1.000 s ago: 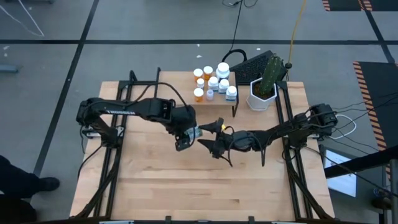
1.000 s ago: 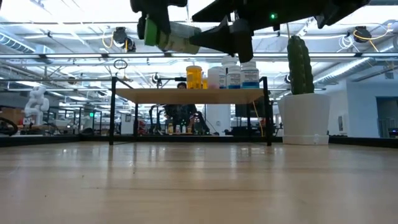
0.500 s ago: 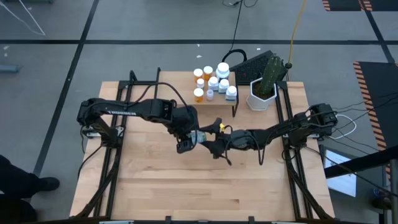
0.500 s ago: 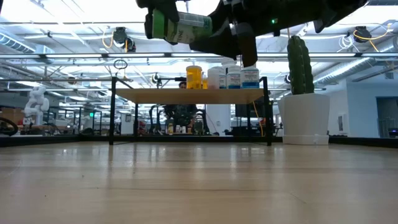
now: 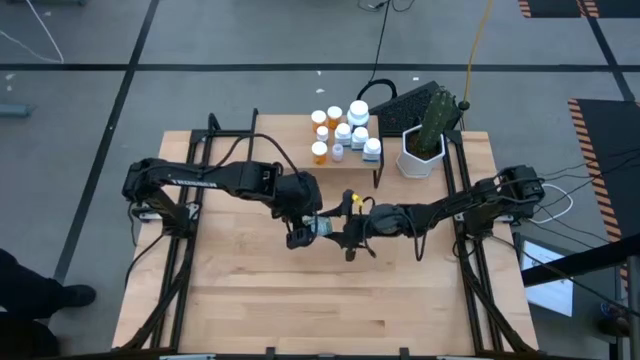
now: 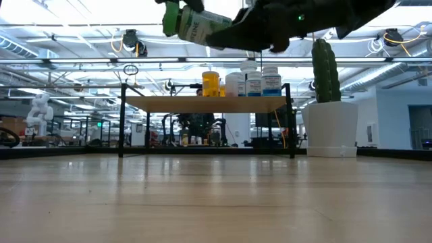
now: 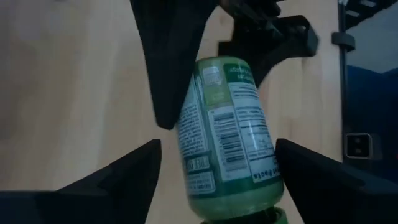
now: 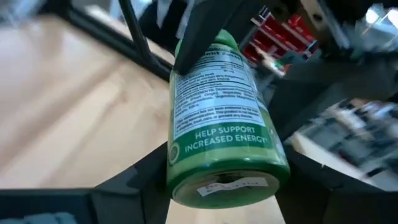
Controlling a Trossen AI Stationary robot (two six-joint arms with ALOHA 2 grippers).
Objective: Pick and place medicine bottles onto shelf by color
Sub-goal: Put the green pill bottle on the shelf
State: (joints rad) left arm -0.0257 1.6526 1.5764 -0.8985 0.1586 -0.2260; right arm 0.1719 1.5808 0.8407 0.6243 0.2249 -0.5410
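A green medicine bottle [image 5: 325, 226] with a white label hangs high over the table's middle, between my two grippers. Its cap end [image 6: 172, 15] points toward my left gripper [image 5: 305, 230], whose open fingers [image 7: 134, 171] stand on either side of that end with a gap. My right gripper [image 5: 346, 232] is shut on the other end. The shelf [image 6: 206, 103] stands at the far edge, carrying several white and orange bottles [image 5: 343, 130]. My right gripper pinches the green bottle's body near its base end [image 8: 186, 155] between its two fingers [image 8: 140, 171]. They reach in about level from the table's right, along the bottle. The bottle lies nearly level, cap end slightly higher, lifted well clear of the table.
A white pot with a cactus [image 5: 421, 150] stands right of the shelf, and a dark speckled thing with a looped handle lies behind it. The wooden tabletop [image 5: 330, 300] near me is bare.
My right gripper has rolled and brought its wide-spread fingers together around the bottle's base end. The bottle has stayed high over the table's middle, rising a little in the low view.
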